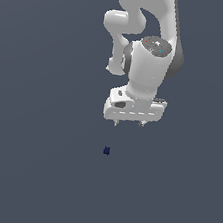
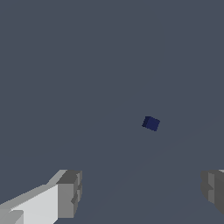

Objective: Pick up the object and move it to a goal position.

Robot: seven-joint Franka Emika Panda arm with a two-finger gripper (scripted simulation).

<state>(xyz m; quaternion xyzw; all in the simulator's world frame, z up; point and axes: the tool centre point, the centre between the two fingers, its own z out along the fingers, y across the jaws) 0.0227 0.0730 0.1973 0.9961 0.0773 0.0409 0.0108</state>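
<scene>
Gripper (image 1: 129, 123) hovering, jaws spread wide!
The navy cube (image 1: 106, 150) is sitting apart beneath it, untouched on the grey floor (image 1: 30, 162).

The cube (image 1: 106, 150) was dark navy blue, plain and unmarked. The arm (image 1: 147, 18) and its hand (image 1: 129, 123) were white, with grey fingertips (image 2: 70, 194). The flat backdrop (image 1: 31, 122) was slate grey-blue and unpatterned.
</scene>
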